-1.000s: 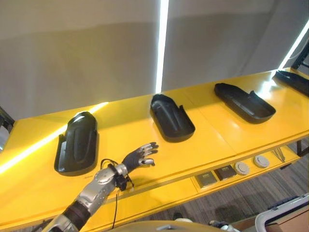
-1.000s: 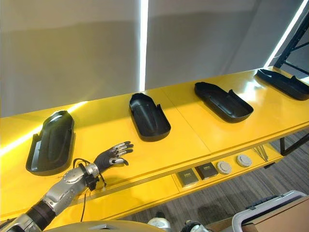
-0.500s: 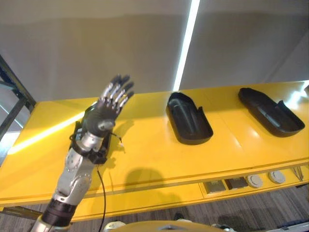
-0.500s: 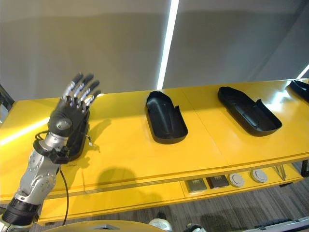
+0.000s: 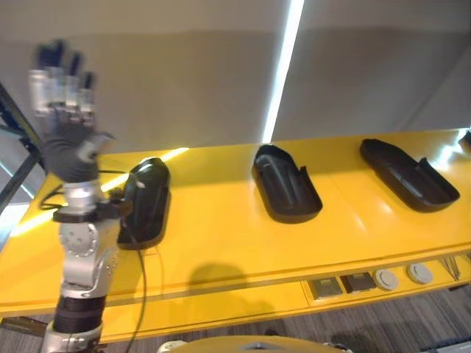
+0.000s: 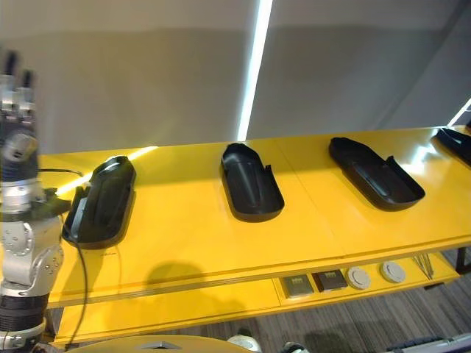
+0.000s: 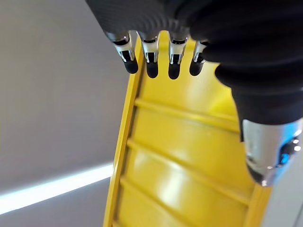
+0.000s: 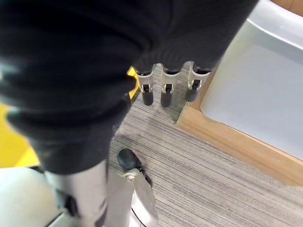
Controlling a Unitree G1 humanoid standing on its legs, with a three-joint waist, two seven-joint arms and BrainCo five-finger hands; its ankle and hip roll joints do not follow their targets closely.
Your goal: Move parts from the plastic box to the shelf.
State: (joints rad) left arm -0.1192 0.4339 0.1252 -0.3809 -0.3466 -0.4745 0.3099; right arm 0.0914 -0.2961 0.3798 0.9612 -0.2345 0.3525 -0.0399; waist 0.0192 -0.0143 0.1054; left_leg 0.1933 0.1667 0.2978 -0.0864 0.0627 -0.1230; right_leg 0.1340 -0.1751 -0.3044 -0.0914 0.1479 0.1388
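4 parts on shelf: black moulded plastic shells lie in a row along the long yellow shelf — one at the robot's left, one in the middle, one to the right, and the tip of another at the far right edge.
Left hand: raised upright above the shelf's left end, fingers straight and spread, holding nothing; the left shell lies just beside and below it (not touching).
Right hand: hangs low over grey carpet, fingers relaxed and empty, beside a pale grey plastic box.
Change: half a second ago the left hand stood lower, in front of the left shell; now that shell shows whole.
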